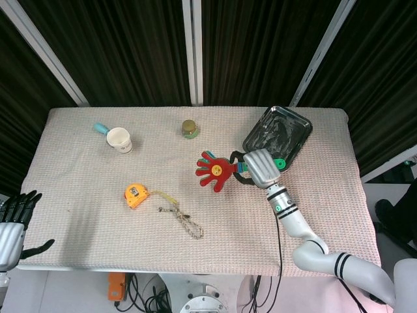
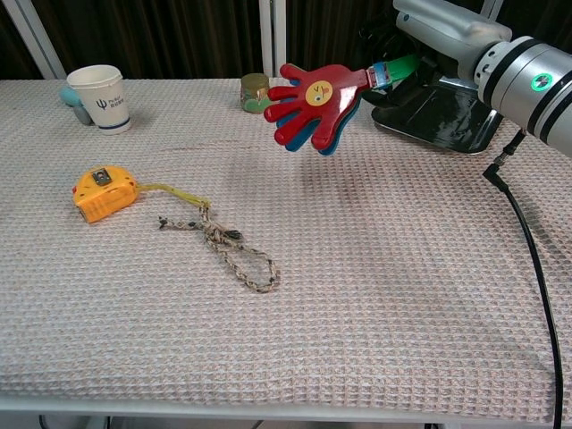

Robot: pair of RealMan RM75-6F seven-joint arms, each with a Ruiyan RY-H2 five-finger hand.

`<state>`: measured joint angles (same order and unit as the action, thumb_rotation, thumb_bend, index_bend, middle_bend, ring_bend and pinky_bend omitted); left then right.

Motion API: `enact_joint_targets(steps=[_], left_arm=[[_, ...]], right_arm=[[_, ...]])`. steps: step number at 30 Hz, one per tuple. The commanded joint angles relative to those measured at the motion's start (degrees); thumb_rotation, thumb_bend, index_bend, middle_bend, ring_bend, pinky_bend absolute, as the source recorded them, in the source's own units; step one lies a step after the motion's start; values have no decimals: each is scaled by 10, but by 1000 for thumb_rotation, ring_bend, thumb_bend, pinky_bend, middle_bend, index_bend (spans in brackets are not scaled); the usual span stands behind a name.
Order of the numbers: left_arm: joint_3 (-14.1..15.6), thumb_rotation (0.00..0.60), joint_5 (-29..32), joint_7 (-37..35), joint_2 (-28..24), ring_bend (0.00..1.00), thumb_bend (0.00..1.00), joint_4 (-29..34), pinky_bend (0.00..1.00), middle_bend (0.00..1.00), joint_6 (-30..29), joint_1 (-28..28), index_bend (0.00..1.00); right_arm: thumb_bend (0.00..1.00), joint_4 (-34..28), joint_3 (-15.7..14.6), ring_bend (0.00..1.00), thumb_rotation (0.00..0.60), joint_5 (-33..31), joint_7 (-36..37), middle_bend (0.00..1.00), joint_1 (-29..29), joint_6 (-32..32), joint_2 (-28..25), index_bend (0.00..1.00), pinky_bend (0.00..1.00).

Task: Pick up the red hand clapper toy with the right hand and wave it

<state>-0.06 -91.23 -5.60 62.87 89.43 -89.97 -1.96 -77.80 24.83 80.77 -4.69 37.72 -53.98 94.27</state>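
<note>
The red hand clapper toy (image 1: 214,171) (image 2: 315,100) has a yellow face on its palm, blue leaves behind it and a green handle. My right hand (image 1: 261,166) (image 2: 440,30) grips that handle and holds the toy in the air over the middle of the table, its red fingers pointing left. Shadow from the toy falls on the cloth below. My left hand (image 1: 14,218) hangs off the table's near left corner, fingers spread and holding nothing; the chest view does not show it.
A black metal tray (image 1: 279,135) (image 2: 447,114) lies at the back right, just behind my right hand. A yellow tape measure (image 1: 135,195) (image 2: 104,193) and a knotted rope (image 1: 184,219) (image 2: 232,252) lie left of centre. A paper cup (image 1: 119,139) (image 2: 98,96) and a small jar (image 1: 189,128) (image 2: 256,92) stand at the back.
</note>
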Motion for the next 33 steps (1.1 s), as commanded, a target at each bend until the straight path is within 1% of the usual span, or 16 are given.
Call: enact_joint_targets(steps=[1, 2, 4, 8, 11, 14, 15, 18, 20, 25, 26, 28, 29, 33], left_arm=[[0, 600, 0, 0, 0, 0, 60, 0, 15, 16, 0, 0, 36], [0, 600, 0, -1, 0, 0, 60, 0, 15, 17, 0, 0, 36], [0, 600, 0, -2, -1, 0, 60, -1, 15, 17, 1, 0, 36], [1, 600, -1, -4, 0, 0, 60, -1, 15, 17, 4, -2, 36], [1, 600, -2, -2, 0, 0, 60, 0, 15, 17, 5, -4, 36], [0, 600, -1, -1, -1, 0, 59, 1, 15, 17, 4, -4, 36], [0, 600, -1, -1, -1, 0, 59, 1, 15, 17, 4, -3, 36], [1, 600, -1, -2, -1, 0, 59, 0, 15, 17, 6, -4, 36], [1, 600, 0, -2, 0, 0, 60, -1, 15, 17, 6, -4, 36], [1, 600, 0, -1, 1, 0, 60, 0, 15, 17, 9, -5, 36], [1, 600, 0, -1, 1, 0, 60, 0, 15, 17, 9, -6, 35], [1, 600, 0, 0, 1, 0, 60, 1, 16, 17, 9, -6, 36], [1, 600, 0, 0, 1, 0, 60, 1, 15, 16, 9, -6, 36], [1, 600, 0, -2, 2, 0, 60, -1, 15, 16, 6, -4, 36]], right_arm=[[349, -125, 63, 851, 600, -136, 510, 820, -27, 27, -15, 878, 1000], [339, -141, 74, 851, 600, -156, 546, 820, -30, 53, -30, 878, 1000], [333, -161, 88, 851, 600, -179, 596, 820, -35, 96, -60, 878, 1000], [352, -173, 104, 852, 600, -186, 667, 820, -40, 142, -86, 878, 1000], [357, -162, 108, 851, 600, -177, 696, 820, -40, 158, -90, 878, 1000], [367, -149, 99, 851, 600, -174, 682, 820, -39, 137, -79, 878, 1000], [371, -146, 94, 852, 600, -169, 673, 820, -38, 132, -77, 878, 1000], [368, -124, 63, 851, 600, -131, 603, 820, -28, 97, -65, 878, 1000], [360, -101, 38, 851, 600, -107, 533, 820, -18, 72, -52, 878, 1000], [375, -33, -10, 852, 600, -53, 332, 820, 8, -14, -5, 878, 1000], [375, -23, -17, 851, 600, -49, 306, 821, 11, -24, 3, 877, 1000], [374, -5, -28, 851, 600, -44, 261, 821, 17, -38, 17, 877, 1000], [375, 0, -31, 851, 600, -44, 250, 822, 19, -41, 22, 876, 1000], [374, 12, -37, 851, 600, -56, 246, 822, 24, -42, 38, 854, 1000]])
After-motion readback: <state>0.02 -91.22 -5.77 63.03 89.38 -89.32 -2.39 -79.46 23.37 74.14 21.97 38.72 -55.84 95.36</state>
